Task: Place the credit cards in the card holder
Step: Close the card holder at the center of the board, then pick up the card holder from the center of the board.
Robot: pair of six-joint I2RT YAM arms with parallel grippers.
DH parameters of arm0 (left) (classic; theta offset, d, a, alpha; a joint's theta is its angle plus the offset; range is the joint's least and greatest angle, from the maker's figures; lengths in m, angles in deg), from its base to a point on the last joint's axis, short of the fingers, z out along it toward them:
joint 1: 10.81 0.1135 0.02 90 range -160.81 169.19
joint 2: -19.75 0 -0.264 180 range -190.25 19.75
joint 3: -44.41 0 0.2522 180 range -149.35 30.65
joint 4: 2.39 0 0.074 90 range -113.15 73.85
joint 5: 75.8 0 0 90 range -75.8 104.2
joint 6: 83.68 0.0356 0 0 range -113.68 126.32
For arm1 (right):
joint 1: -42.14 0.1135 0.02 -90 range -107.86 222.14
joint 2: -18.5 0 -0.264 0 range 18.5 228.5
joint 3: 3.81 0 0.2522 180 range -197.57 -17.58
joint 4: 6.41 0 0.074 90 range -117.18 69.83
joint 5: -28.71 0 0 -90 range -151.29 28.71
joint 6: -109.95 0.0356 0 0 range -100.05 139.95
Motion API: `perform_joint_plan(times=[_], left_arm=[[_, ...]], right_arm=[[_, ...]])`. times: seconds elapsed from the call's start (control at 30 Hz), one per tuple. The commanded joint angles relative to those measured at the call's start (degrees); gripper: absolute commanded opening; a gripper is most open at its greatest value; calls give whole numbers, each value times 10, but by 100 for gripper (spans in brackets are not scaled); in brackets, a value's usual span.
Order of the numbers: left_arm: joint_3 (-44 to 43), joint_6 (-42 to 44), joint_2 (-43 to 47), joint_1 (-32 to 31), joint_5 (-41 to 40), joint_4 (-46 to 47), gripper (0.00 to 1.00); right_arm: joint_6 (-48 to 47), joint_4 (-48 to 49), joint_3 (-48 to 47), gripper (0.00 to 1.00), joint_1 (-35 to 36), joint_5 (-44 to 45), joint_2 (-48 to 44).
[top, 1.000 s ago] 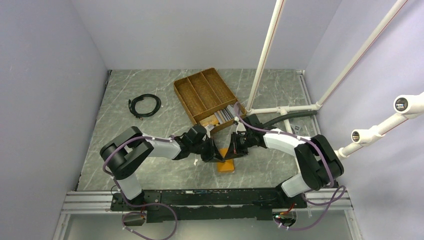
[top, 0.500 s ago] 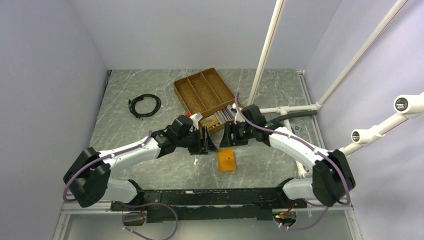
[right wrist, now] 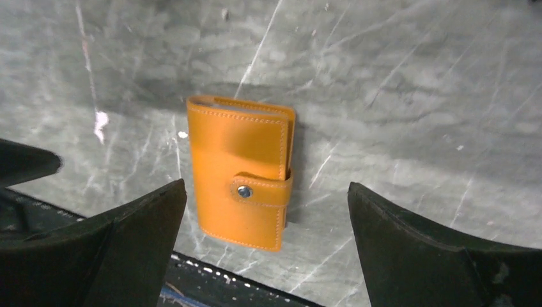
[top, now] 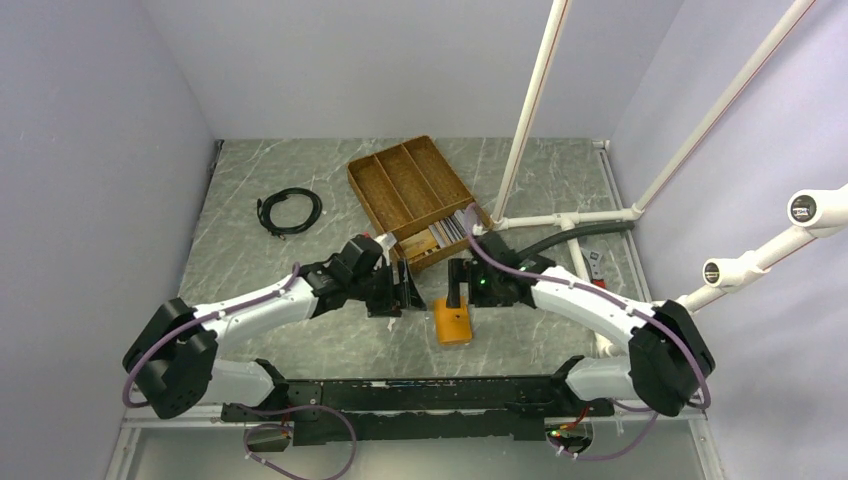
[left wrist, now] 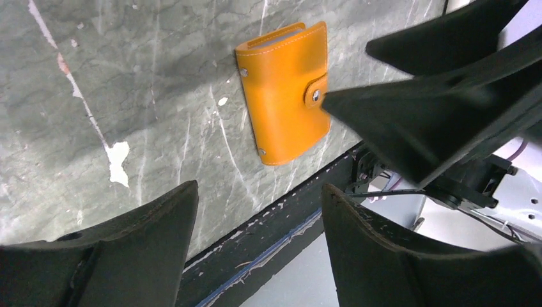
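The orange card holder (top: 452, 322) lies folded shut on the marble table, its strap snapped over the front (right wrist: 243, 191). It shows in both wrist views (left wrist: 284, 93). My left gripper (top: 395, 294) hovers open just left of it, nothing between its fingers (left wrist: 257, 188). My right gripper (top: 458, 290) hangs open just above and behind the holder, also holding nothing (right wrist: 265, 185). Several grey-silver credit cards (top: 447, 231) stand on edge in the near compartment of the wicker tray.
The brown divided wicker tray (top: 405, 182) sits behind the grippers. A coiled black cable (top: 290, 211) lies at the back left. White pipe posts (top: 520, 140) rise at the right, with a pipe base (top: 560, 217) on the table. The black front rail (top: 420, 392) runs along the near edge.
Both grippers were shut at the card holder a second ago; they have opened and drawn apart. The holder now lies alone on the table.
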Motion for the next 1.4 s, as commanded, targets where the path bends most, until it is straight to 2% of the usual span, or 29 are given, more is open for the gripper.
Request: perform_joint_plan(times=[0.0,0.13,0.4,0.53,0.7,0.8,0.9,0.93,1.03,1.13,1.27,1.37], left_arm=[[6,-1,50,3,-36,-28,75],[9,5,97,7,-65,-64,76],[22,4,170,11,-92,-100,77],[23,8,197,12,-109,-121,77],[12,17,219,14,-137,-154,77],[8,17,228,15,-152,-164,77],[7,17,236,15,-161,-169,77],[5,15,238,15,-164,-172,77],[0,13,252,16,-172,-187,77],[-26,14,288,16,-215,-231,77],[-116,42,349,15,-292,-323,77],[-206,85,381,16,-327,-361,78]], right_arm=[[110,-36,-33,100,93,166,33],[130,-69,-66,100,132,207,104],[150,-81,-122,99,209,226,202],[159,-95,-135,94,229,243,226],[158,-66,-107,77,229,230,212],[156,-67,-105,71,229,237,203],[151,-60,-100,53,229,242,187],[145,-54,-98,49,229,241,181],[105,-25,-94,49,229,227,167],[48,41,-73,49,229,187,143],[-16,157,-58,48,229,83,125],[-42,247,-94,48,229,4,168]])
